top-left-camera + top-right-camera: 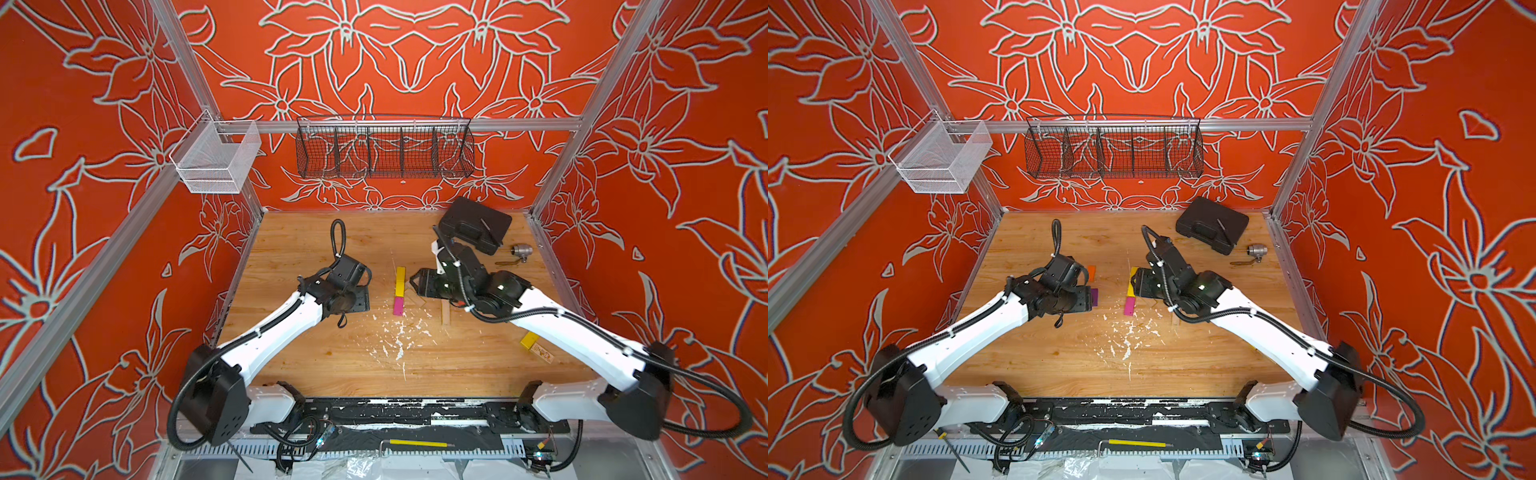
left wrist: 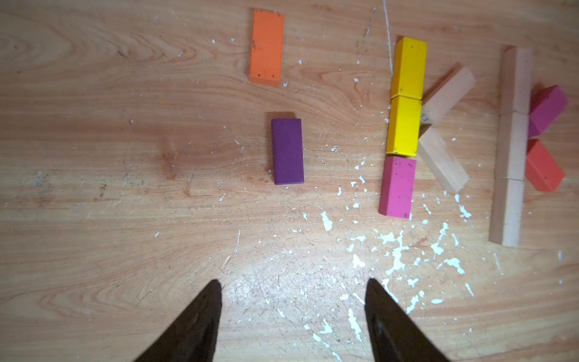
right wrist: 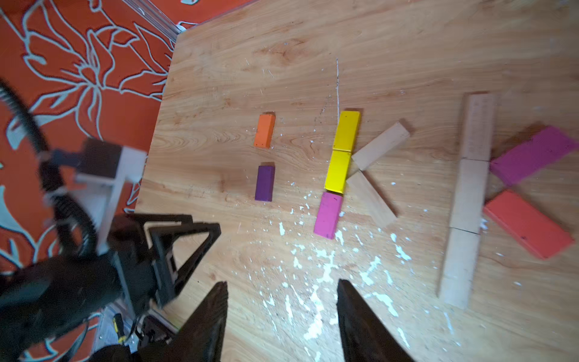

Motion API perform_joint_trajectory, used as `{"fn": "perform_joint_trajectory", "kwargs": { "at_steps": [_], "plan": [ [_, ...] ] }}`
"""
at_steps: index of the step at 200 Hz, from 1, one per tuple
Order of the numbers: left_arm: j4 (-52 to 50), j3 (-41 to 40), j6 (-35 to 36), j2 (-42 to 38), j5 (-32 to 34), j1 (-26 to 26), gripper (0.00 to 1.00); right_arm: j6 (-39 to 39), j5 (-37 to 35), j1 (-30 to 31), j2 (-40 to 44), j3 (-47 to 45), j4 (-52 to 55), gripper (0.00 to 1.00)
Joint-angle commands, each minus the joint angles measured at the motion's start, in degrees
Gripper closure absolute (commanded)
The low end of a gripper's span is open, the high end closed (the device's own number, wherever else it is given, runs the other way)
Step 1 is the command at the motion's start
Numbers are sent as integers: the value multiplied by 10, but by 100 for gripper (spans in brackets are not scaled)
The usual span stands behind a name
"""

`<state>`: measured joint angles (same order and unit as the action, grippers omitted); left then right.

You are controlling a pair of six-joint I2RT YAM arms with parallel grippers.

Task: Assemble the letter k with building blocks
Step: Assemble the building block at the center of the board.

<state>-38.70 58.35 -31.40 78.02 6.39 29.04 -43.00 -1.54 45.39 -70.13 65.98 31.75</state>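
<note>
The left pincer (image 2: 293, 282) and right pincer (image 3: 282, 283) hover empty, fingers parted, above the tabletop (image 2: 94, 125). Building blocks already form a K at centre with a yellow-and-magenta stem and plain-wood arms, and a K (image 2: 510, 147) to its right with a plain-wood stem and magenta and red arms. A purple block (image 2: 287, 151) and, farther back, an orange block (image 2: 266, 47) lie flat and loose to the left. The blocks look light, rigid and smooth-painted, so a pinch across the long edges at mid-length seems surest.

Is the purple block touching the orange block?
No, the purple block lies apart from the orange block, with a clear gap between them.
</note>
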Motion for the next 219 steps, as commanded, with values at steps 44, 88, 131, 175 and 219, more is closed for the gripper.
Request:
{"fn": "perform_joint_trajectory", "kwargs": {
  "at_steps": [44,88,131,175,219],
  "plan": [
    [-6,72,7,145,-23,-21,40,58,-27,1,150,-95,128,16],
    [-38,144,35,252,-51,-47,45,47,-20,0,185,-109,133,13],
    [-43,188,63,328,-47,-54,48,43,-6,0,192,-99,135,12],
    [-44,204,72,355,-33,-55,57,42,6,0,194,-100,132,12],
    [-49,204,79,359,-12,-56,67,47,0,0,191,-96,133,12]
  ]
}}
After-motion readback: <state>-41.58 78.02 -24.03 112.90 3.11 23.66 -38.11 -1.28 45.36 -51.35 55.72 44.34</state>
